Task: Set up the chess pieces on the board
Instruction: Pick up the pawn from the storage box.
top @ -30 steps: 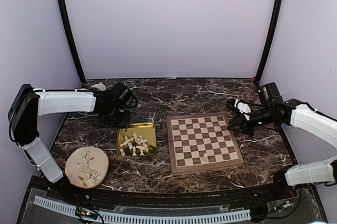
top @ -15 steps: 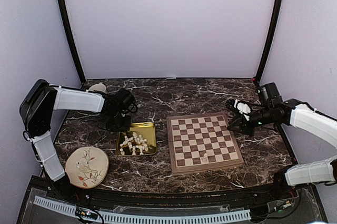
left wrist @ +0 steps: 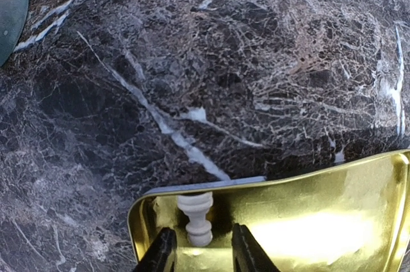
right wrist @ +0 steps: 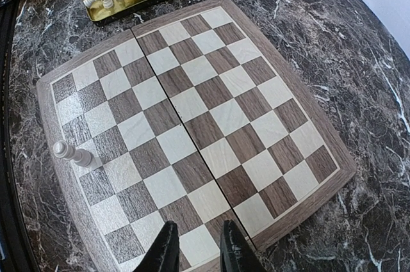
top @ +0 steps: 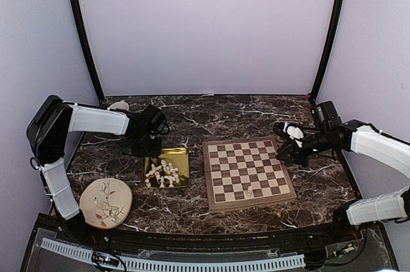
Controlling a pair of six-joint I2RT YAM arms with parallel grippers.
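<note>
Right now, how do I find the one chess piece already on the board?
Find the wooden checkered board on the dark marble table. Look along its edge at the bottom of the overhead view for a tiny cream piece. It is alone; the other pieces sit in the gold tray.

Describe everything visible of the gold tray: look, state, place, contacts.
The gold tray is square, shiny and metal-looking, with rounded corners and a raised rim. It lies flat on the dark marble table, left of the chessboard and apart from it. A heap of cream-white chess pieces lies inside. The left claw hangs over its far left corner, jaws astride one piece; contact unclear.
</note>
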